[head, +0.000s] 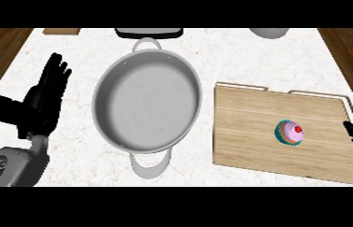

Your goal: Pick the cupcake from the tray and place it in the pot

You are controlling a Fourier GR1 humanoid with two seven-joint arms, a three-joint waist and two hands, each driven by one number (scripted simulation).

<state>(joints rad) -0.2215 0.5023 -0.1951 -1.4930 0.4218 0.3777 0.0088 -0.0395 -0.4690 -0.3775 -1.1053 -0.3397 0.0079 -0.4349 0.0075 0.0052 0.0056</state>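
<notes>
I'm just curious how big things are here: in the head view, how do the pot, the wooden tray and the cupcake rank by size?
Largest to smallest, as they look:
1. pot and wooden tray: about alike, too close to rank
2. cupcake, smallest by far

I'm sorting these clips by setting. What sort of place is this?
Most likely a kitchen counter: a pale marbled worktop carries a grey two-handled pot and a wooden tray with a pink-frosted cupcake.

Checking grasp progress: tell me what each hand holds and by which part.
Nothing is held. The left hand rests open beside the pot; the cupcake sits untouched on the tray. Only a sliver of the right hand shows.
</notes>
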